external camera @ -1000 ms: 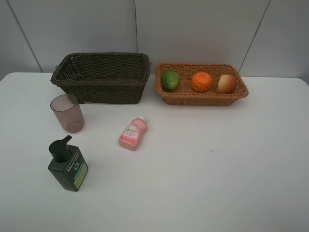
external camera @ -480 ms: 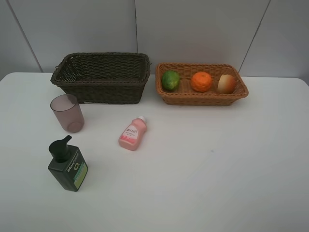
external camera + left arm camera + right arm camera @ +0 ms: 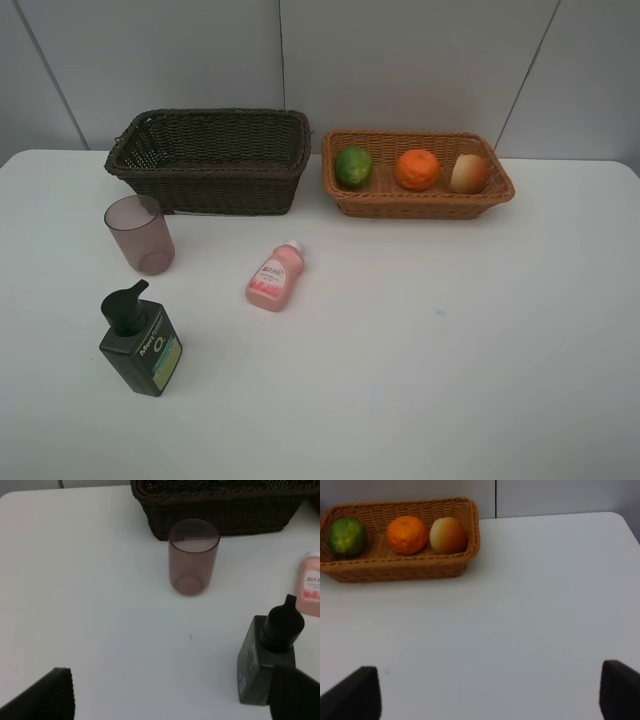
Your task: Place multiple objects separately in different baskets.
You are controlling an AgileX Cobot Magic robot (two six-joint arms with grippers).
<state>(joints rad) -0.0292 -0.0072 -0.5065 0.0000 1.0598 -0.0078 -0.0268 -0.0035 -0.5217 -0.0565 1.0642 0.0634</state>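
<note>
**Three fruits sorted, three items waiting**

Nothing on the desk (image 3: pixel 450 350) has shifted over the last second, so you look to be between steps rather than mid-move.

Take the dark basket (image 3: pixel 215 185) as your landmark; nothing can be seen inside it. Just beside its right end sits the light basket (image 3: pixel 400 205), holding the lime (image 3: pixel 353 165), the orange (image 3: pixel 417 169) and the peach (image 3: pixel 468 173) in a row.

Near the front of the dark basket's left end, the mauve cup (image 3: pixel 140 235) stands upright. In front of its right end, the pink bottle (image 3: pixel 274 279) lies on its side. The pump bottle (image 3: pixel 140 345) stands farther out, beyond the cup.

Your left hand (image 3: pixel 172 700) is spread wide and empty, looking toward the cup and pump bottle. Your right hand (image 3: pixel 487 695) is also wide and empty.

The fruit half looks done; the cup is probably your easiest next pick.
</note>
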